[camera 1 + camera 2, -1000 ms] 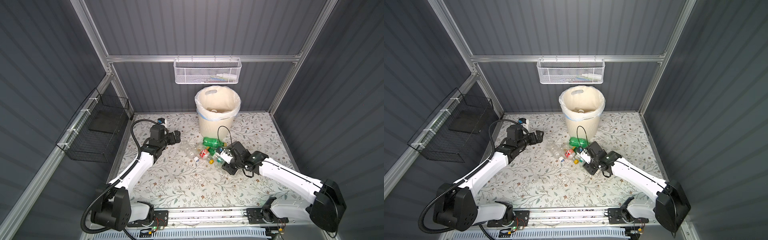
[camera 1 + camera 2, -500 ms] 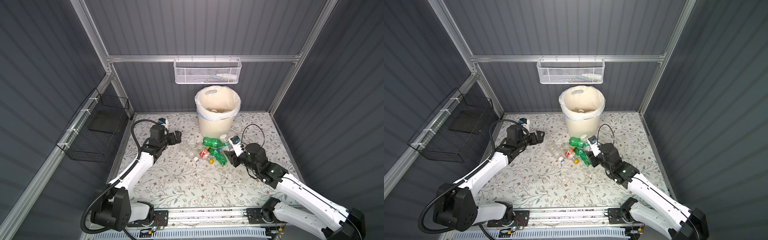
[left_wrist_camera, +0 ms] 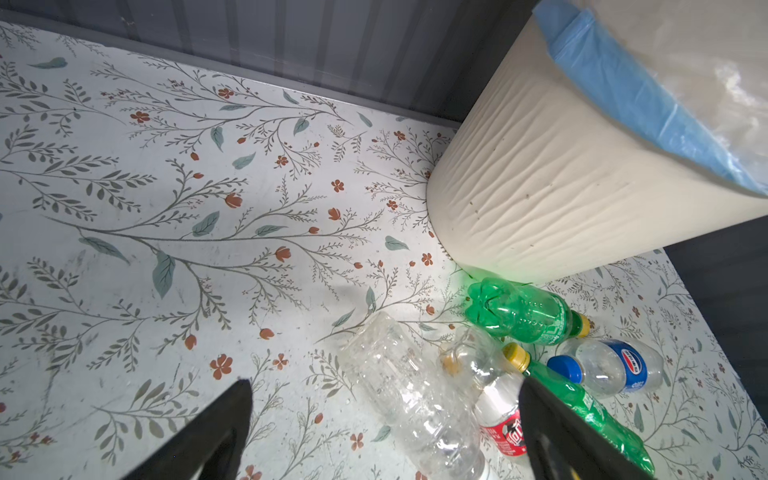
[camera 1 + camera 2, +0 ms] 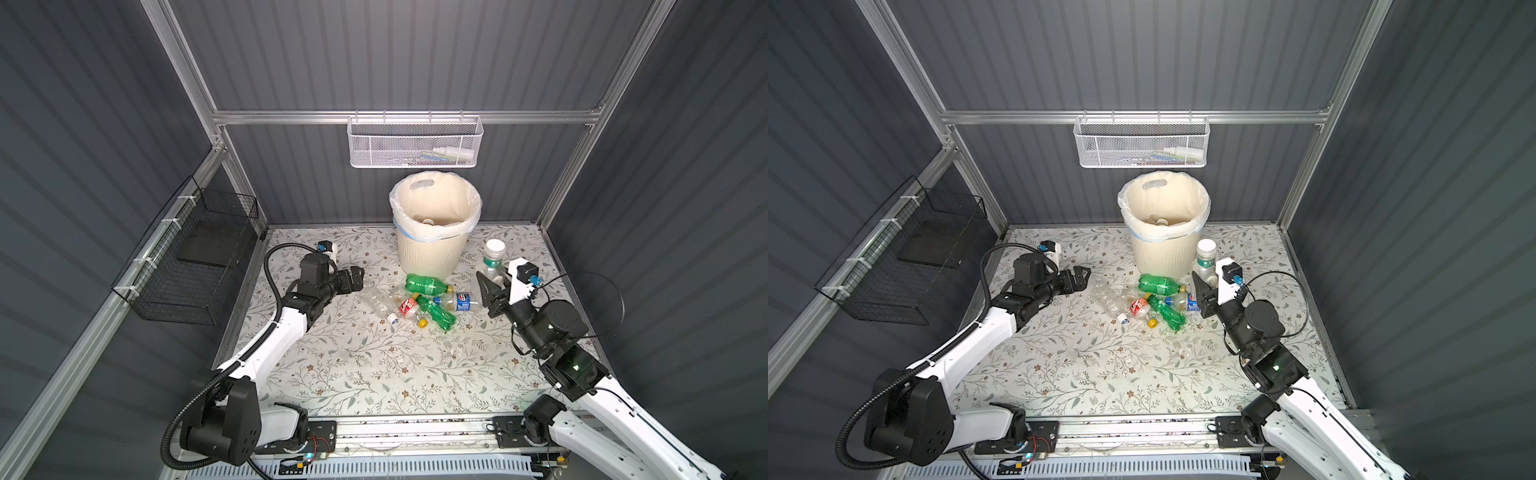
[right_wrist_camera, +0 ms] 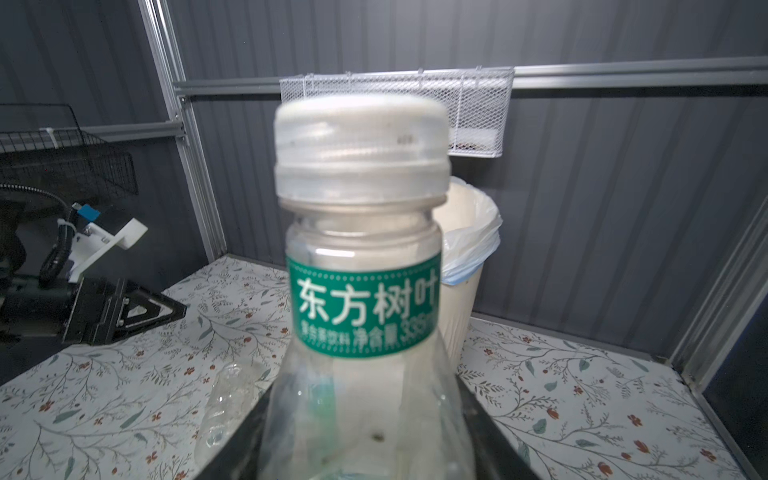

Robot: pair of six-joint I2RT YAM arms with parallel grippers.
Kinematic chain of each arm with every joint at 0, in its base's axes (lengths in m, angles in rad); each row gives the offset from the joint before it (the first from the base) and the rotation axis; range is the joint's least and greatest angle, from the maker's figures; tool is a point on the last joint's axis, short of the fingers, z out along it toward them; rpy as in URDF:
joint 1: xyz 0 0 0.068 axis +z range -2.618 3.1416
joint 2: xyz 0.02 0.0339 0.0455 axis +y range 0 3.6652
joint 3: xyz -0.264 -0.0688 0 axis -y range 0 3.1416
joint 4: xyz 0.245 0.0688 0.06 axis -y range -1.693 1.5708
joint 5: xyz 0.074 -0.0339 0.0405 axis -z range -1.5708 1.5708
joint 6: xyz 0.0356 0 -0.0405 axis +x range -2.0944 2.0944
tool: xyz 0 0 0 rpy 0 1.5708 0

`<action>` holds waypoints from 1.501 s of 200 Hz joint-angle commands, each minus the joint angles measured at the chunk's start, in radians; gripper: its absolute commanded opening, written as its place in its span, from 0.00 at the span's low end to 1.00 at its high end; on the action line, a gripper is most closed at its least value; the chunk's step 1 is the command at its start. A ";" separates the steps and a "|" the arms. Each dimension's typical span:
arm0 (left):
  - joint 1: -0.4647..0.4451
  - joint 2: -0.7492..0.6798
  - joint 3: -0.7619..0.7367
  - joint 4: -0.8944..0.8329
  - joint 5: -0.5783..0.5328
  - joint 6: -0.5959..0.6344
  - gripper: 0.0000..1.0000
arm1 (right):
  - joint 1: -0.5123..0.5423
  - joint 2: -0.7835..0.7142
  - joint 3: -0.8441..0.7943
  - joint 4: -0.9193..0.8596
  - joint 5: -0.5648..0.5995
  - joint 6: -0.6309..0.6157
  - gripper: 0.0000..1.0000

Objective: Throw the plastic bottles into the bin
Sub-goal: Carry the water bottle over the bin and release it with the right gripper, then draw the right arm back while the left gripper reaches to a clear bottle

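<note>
1. The floral tabletop (image 4: 374, 374) sits inside grey ribbed walls, with open surface stretching behind both sets of jaws
2. The right gripper (image 4: 493, 277) pinches a white-capped bottle (image 4: 493, 259) upright, its cap above the jaws
3. The bin (image 4: 432, 257) stands just beyond those jaws, mouth open, close to the back wall
4. The left gripper (image 4: 358, 280) is spread wide and empty; the loose bottles (image 4: 424, 301) lie heaped just ahead of its jaws, at the bin's foot

1. I see dark grey ribbed wall panels (image 4: 395, 54) on three sides, framed by aluminium rails (image 4: 282, 117).
2. The floor is a pale floral-print mat (image 4: 374, 365), evenly lit.
3. A white mesh basket (image 4: 415, 145) hangs on the back rail; a black wire basket (image 4: 187, 291) is tied to the left rail.
</note>
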 commanded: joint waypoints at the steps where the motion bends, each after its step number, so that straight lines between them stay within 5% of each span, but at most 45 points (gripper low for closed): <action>1: 0.003 -0.022 0.004 0.020 0.034 -0.017 1.00 | -0.006 -0.056 0.002 0.112 0.049 -0.030 0.45; 44: 0.003 -0.024 -0.009 0.037 0.038 -0.036 1.00 | -0.005 -0.071 0.063 0.165 0.045 -0.109 0.47; 95: -0.019 -0.023 -0.034 0.076 0.050 -0.068 1.00 | -0.044 0.294 0.421 0.200 -0.019 -0.094 0.45; 126: -0.065 -0.012 -0.041 0.082 0.013 -0.073 1.00 | -0.192 0.786 1.052 -0.330 -0.175 0.124 0.49; 146: -0.095 -0.018 -0.038 0.066 0.000 -0.071 1.00 | -0.215 1.013 1.374 -0.660 -0.260 0.163 0.81; 163: -0.121 -0.039 -0.060 0.058 -0.027 -0.067 1.00 | -0.220 0.986 1.287 -0.584 -0.232 0.179 0.99; 227: -0.124 -0.014 -0.069 0.037 -0.022 -0.071 1.00 | -0.296 0.779 1.031 -0.433 -0.186 0.229 0.99; 300: -0.171 0.093 -0.047 -0.048 -0.059 -0.229 0.99 | -0.376 0.627 0.728 -0.411 -0.145 0.278 0.99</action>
